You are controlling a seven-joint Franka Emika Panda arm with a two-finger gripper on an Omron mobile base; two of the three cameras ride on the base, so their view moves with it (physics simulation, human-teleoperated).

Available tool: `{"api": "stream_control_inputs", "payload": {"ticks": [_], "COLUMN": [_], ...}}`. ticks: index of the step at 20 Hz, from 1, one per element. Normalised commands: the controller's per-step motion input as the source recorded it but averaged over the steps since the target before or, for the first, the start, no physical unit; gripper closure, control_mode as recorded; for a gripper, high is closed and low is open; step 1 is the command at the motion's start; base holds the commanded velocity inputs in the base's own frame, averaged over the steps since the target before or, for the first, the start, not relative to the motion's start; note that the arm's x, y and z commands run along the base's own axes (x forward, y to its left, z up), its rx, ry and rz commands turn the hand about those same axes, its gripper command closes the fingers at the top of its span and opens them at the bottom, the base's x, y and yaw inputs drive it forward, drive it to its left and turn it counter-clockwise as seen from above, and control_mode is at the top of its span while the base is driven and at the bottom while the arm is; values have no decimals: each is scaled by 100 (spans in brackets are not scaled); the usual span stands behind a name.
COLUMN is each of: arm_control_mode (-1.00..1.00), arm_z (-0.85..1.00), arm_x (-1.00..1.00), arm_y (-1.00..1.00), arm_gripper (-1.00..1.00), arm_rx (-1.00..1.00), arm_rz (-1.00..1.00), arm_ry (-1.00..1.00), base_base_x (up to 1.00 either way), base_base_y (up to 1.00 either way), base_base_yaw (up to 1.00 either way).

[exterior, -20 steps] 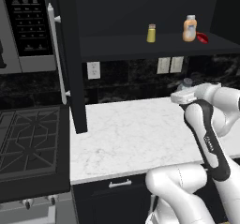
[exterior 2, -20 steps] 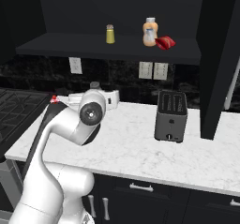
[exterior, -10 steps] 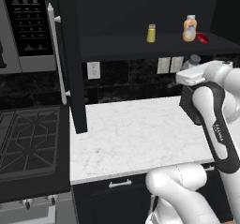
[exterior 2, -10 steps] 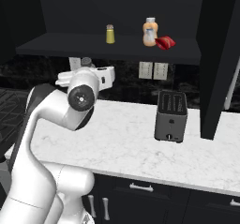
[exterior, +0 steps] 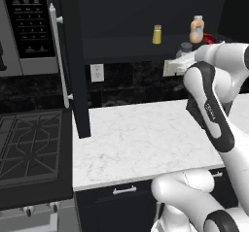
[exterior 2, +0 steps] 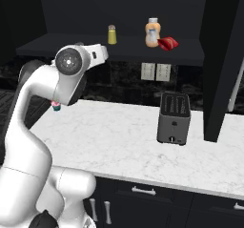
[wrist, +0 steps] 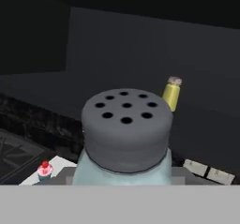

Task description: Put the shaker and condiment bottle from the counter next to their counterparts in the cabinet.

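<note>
Near the cabinet shelf, the pincer, clamped on the shaker, has risen higher.

pale blue shaker, yellow shaker, grey-veined white counter

The shaker has a matt grey perforated cap over a smooth pale body — the counter looks like polished, grey-veined marble.
</note>
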Motion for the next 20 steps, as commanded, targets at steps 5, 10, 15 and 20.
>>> {"api": "stream_control_inputs", "payload": {"ticks": [5,10,15,20], "arm_control_mode": [-100,-100,-100,-100], "arm_z": [47,-2,0,0], "arm_x": [0,18,13,2], "arm_y": [0,13,21,5], "arm_gripper": [100,100,100,100], "arm_rx": [-4,4,7,2], "arm_rz": [0,-13,-27,-9], "arm_ry": [3,-1,-5,-2], "base_base_x": [0,0,0,0], "base_base_y": [0,0,0,0], "base_base_yaw": [0,0,0,0]}}
